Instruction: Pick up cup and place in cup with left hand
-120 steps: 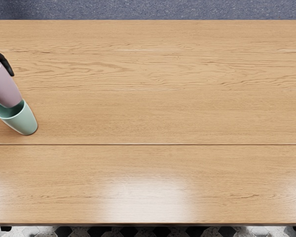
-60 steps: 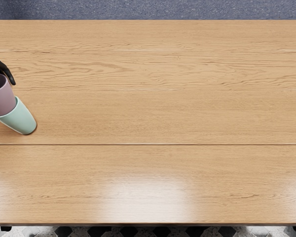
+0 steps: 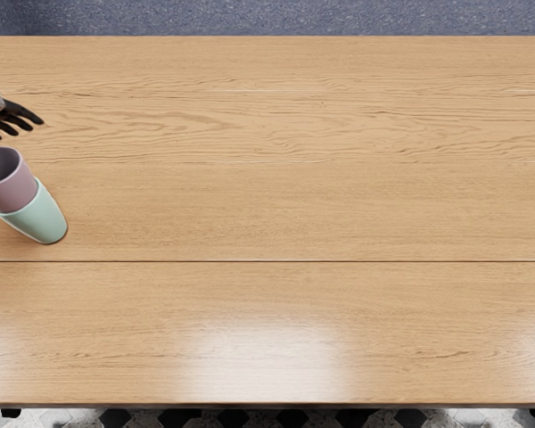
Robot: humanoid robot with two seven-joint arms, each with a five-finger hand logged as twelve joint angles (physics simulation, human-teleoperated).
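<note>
At the picture's left edge my left hand (image 3: 9,147) is open, its dark fingers (image 3: 22,115) spread above and behind the cups and its thumb in front of the pink cup's left side. The pink cup (image 3: 16,189) sits with its lower part inside the green cup (image 3: 43,218), its rim and upper wall showing above. The green cup stands on the table, its base toward the lower right in the view. The palm is partly cut off by the picture edge.
The wooden table (image 3: 294,205) fills most of the view, with its front edge near the bottom of the picture. The right arm is out of view.
The pink cup has gone down into the green cup. My left hand's fingers have opened and spread away from the pink cup.
</note>
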